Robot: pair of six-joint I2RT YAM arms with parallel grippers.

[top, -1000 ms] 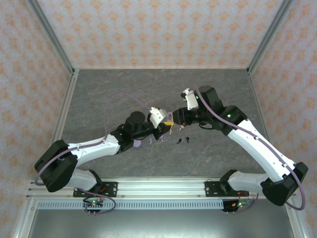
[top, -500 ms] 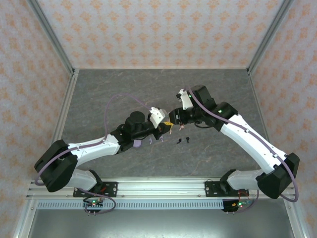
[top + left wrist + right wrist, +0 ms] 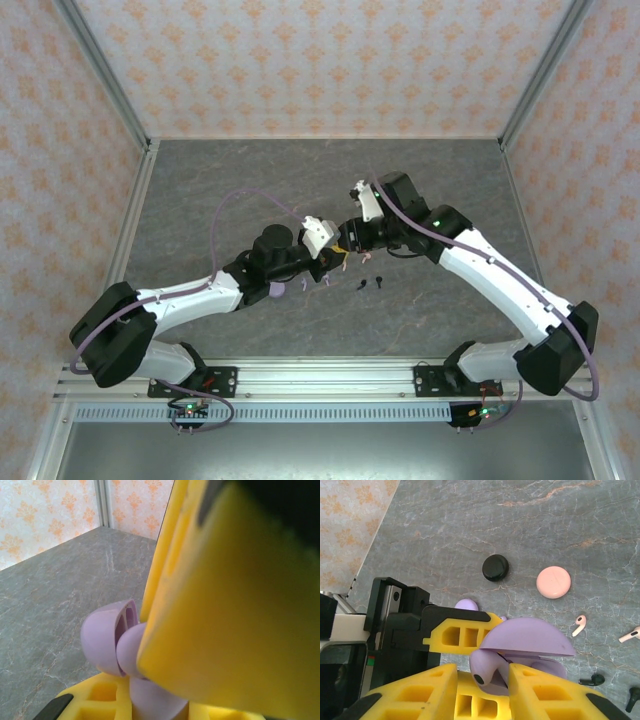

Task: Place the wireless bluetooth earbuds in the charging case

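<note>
The open lavender case [image 3: 525, 636] is clamped in the left tool [image 3: 332, 262]. A lavender earbud [image 3: 489, 666] is between the right tool's open fingers, at the case's seven o'clock. The socket, probably hidden under the lid, should be lined up with before release.

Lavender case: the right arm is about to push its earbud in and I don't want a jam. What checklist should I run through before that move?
1. The lavender case is open: ok.
2. The left pincer is shut on the case: ok.
3. The right pincer is shut on the lavender earbud: not yet.
4. Earbud lined up with its socket: cannot tell, the case and the fingers hide the socket.
5. The pink earbud and the black earbud on the table lie apart from the case: ok.
</note>
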